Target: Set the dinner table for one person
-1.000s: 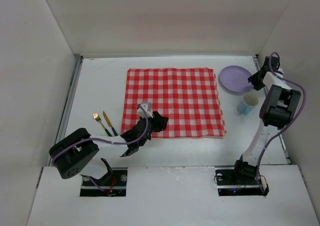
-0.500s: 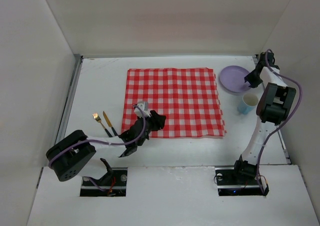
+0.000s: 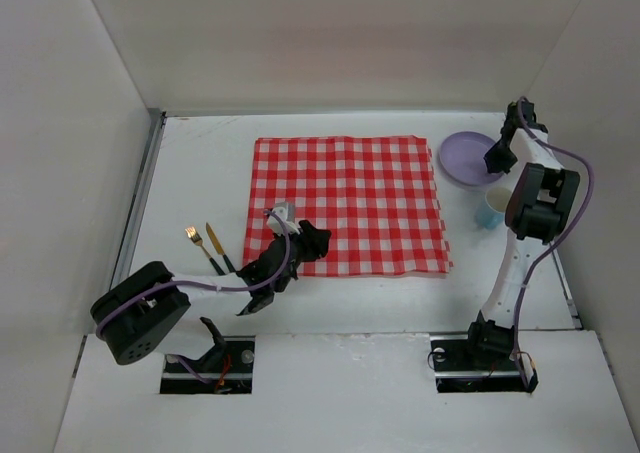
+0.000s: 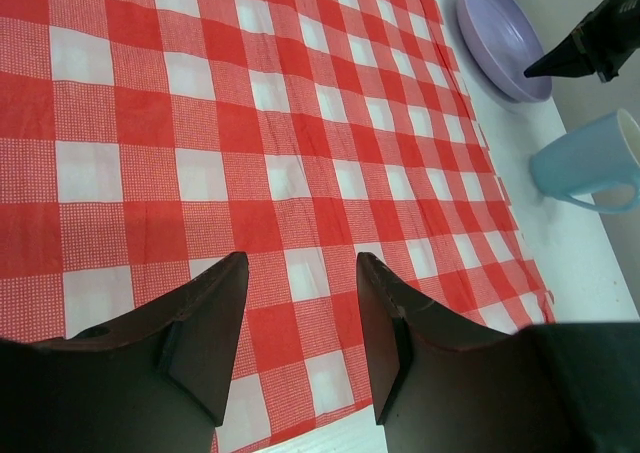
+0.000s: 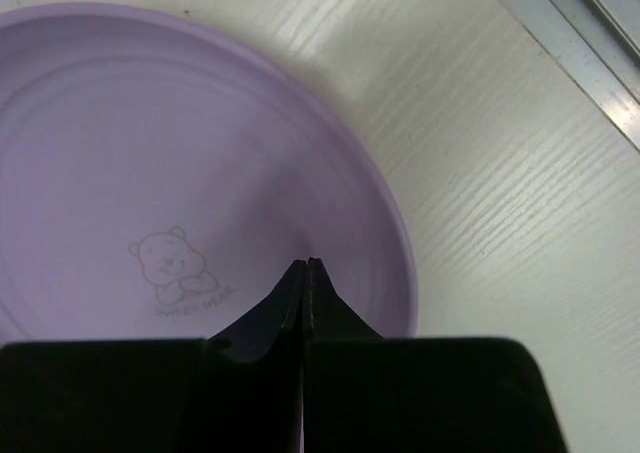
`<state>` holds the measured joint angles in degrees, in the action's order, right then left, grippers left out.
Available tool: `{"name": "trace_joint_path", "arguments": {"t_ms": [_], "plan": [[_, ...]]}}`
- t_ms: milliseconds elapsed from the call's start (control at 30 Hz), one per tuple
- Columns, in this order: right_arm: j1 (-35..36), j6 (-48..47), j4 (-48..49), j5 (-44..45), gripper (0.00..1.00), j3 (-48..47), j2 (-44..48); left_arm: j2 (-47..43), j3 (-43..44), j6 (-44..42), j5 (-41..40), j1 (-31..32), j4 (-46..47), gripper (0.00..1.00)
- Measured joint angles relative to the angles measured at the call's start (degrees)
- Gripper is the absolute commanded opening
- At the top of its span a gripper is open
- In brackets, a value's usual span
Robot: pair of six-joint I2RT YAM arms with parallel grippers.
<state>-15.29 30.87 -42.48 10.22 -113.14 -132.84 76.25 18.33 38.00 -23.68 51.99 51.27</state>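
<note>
The white dinner table (image 3: 200,163) carries a red-and-white checked cloth (image 3: 345,203) in its middle. A lilac plate (image 3: 465,158) lies at the far right, with a light blue cup (image 3: 494,209) just in front of it. A gold fork (image 3: 200,245) and a gold knife (image 3: 218,245) lie left of the cloth. My left gripper (image 3: 315,245) is open and empty over the cloth's near left part (image 4: 300,223). My right gripper (image 3: 494,163) is shut and empty, its tips over the plate's right side (image 5: 150,173), just inside the rim.
Metal rails (image 3: 140,203) run along the table's side edges, one next to the plate in the right wrist view (image 5: 590,53). White walls close in the left, far and right sides. The cup (image 4: 590,163) stands right of the cloth.
My right gripper has moved from beyond the plate's right edge to over its right side. The left arm has shifted slightly; cloth, cup and cutlery have not moved.
</note>
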Motion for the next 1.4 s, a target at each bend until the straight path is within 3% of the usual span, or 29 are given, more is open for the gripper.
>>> {"name": "trace_joint_path", "arguments": {"t_ms": [267, 467, 667, 1067, 1333, 1400], "plan": [[-1.03, 0.83, 8.26, -1.44, 0.01, 11.08, 6.78, -0.02, -0.04, 0.0, -0.59, -0.33, 0.0, 0.45], [-2.71, 1.55, 12.9, -2.21, 0.39, 14.78, 13.09, -0.02, -0.09, 0.0, -0.76, -0.35, 0.0, 0.45], [-3.8, 3.93, 13.42, -2.12, 0.46, 18.64, 16.37, -0.11, -0.11, 0.02, -0.76, -0.35, 0.0, 0.45], [-2.84, 5.64, 11.17, -4.72, 0.45, 20.37, 14.53, -0.33, -0.42, 0.35, -0.76, -0.35, 0.0, 0.45], [-1.88, 6.05, 8.66, -5.18, 0.35, 20.06, 13.11, -0.33, -0.59, 0.42, -0.76, -0.35, -0.02, 0.45], [-1.77, 5.99, 7.54, -5.16, 0.27, 19.21, 12.81, -0.33, -0.61, 0.44, -0.76, -0.35, 0.0, 0.45]]}}
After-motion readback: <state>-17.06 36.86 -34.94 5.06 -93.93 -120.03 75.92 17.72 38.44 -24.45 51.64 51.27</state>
